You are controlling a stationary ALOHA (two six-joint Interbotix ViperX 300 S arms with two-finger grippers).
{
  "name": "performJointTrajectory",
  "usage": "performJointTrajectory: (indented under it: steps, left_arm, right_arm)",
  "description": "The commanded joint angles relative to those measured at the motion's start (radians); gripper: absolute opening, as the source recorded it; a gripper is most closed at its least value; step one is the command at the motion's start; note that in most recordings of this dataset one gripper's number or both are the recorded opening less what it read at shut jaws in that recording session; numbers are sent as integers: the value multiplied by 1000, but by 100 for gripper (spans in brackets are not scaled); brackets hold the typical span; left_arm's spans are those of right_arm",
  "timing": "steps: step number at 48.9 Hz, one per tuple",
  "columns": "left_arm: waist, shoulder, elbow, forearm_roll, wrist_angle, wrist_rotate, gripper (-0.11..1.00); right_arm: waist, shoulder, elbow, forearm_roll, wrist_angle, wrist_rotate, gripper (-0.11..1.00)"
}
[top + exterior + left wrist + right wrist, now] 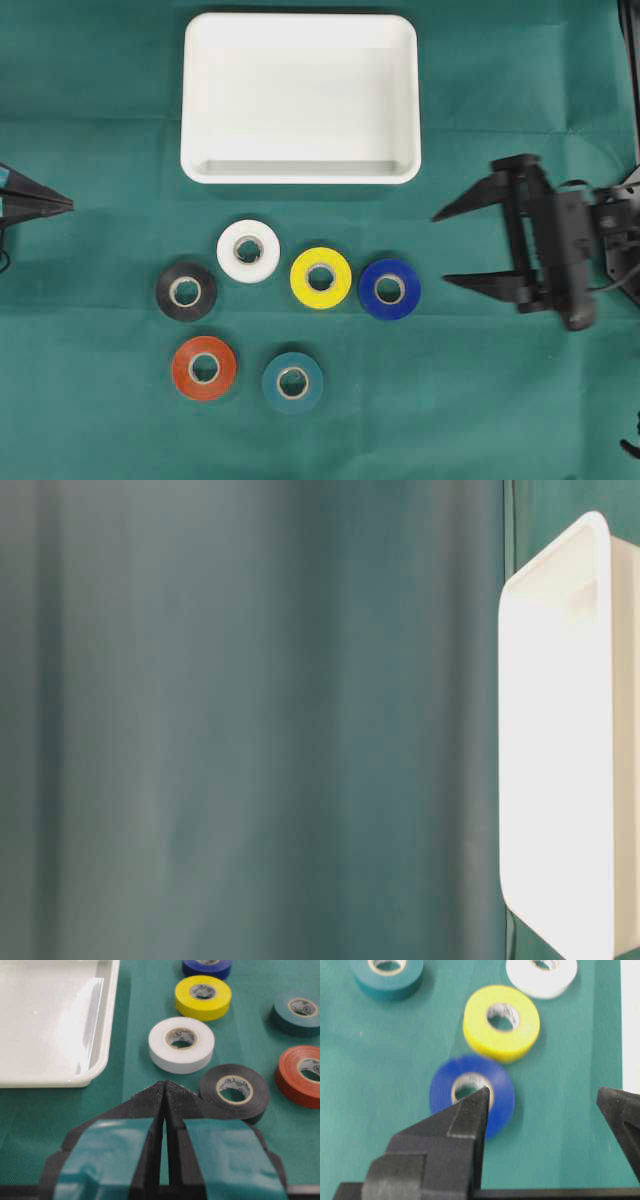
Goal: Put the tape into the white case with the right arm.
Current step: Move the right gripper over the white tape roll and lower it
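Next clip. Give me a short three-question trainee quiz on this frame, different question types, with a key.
1. True or false: the white case already holds a tape roll.
2. Which roll lies nearest the right gripper? A) red roll B) blue roll C) black roll
3. Fill in: the left gripper is ____.

Key: 1 false; 2 B; 3 shut.

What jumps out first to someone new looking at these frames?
The six bright tape rolls clustered on the green cloth, blue roll rightmost and nearest the right end effector, which stands wide open beside it. Above them sits the big empty white case. At the left edge, the left end effector is shut and apart from the rolls.
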Motion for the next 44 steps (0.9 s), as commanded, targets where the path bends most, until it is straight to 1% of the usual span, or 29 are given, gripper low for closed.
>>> performJointTrajectory:
  steps: [1,16,24,35,44]
  left_arm:
    - [0,8,-15,0,-9,-2,0]
    - [0,5,-14,0,-9,-2,0]
    - [2,5,-12,0,-9,-2,0]
    - [2,5,-11,0,-9,-2,0]
    - [2,3,-11,0,-9,-2,0]
  right_arm:
    - [2,81,-80,-3,-26,2,59]
    - [2,371,-321,-3,-26,5,59]
    - [2,499,-440,-3,-18,8,60]
    - [3,623,-583,-3,3,11,60]
    - [3,681,-649,-3,11,26,59]
